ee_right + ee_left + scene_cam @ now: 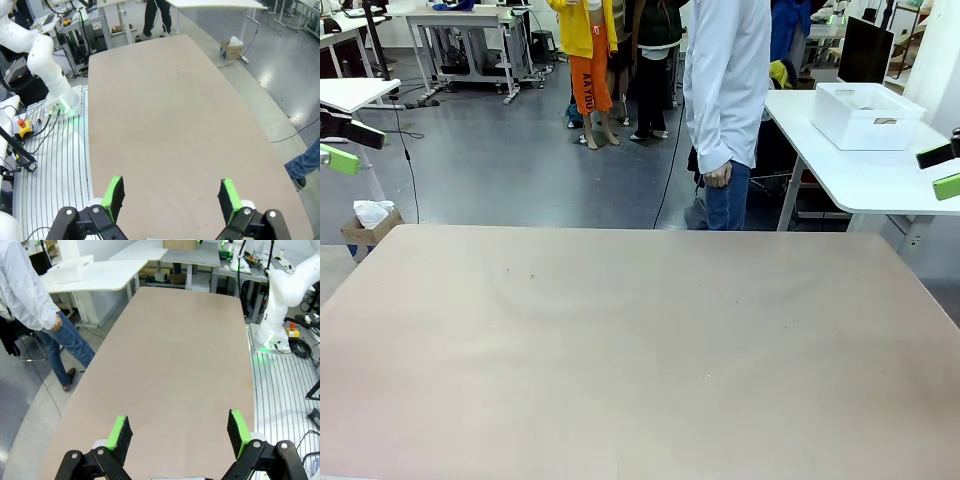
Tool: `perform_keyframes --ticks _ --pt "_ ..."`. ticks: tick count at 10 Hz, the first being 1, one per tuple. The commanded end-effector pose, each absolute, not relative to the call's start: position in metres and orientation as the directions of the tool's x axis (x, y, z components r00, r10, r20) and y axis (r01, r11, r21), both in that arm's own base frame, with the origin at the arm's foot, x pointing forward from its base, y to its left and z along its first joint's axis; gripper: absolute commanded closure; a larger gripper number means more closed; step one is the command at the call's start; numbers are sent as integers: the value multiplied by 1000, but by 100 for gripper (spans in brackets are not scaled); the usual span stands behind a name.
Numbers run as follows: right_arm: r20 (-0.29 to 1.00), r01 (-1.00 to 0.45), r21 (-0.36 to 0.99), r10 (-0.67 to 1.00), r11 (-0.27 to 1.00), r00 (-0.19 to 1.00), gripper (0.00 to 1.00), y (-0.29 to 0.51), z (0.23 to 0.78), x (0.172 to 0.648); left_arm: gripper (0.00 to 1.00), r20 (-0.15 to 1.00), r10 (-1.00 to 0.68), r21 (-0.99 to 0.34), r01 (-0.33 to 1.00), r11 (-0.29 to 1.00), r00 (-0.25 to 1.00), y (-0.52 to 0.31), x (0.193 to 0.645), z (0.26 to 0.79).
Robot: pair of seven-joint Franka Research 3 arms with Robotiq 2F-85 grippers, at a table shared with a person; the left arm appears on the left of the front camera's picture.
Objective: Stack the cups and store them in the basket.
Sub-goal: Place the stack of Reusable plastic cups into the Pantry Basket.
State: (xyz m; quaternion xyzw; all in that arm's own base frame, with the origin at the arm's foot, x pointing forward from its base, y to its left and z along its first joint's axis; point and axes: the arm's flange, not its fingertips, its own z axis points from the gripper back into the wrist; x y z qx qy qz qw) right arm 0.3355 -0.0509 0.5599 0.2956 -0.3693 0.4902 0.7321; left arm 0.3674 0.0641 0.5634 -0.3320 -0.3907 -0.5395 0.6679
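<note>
two grippers hang at the edges of the tan table (640, 350). the left gripper (180, 434) has its green pads spread wide with nothing between them, and the right gripper (170, 197) is equally wide apart and empty. the white basket (868, 115) sits on a separate white table (865, 175) at the far right, well apart from both grippers, nearer the right one. what it holds cannot be made out. a person (725, 100) in a white shirt stands beyond the far edge, one hand (717, 177) hanging at the side, near the basket's table.
</note>
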Motion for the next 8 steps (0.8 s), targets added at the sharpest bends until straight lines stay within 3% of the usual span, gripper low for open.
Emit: perform_keyframes --ticks 1,8 --pt "843 -942 52 490 333 220 0 -51 560 337 0 884 -453 -30 980 195 117 63 367 568" --pt "843 -942 52 490 333 220 0 -51 560 337 0 884 -453 -30 980 195 117 63 367 568"
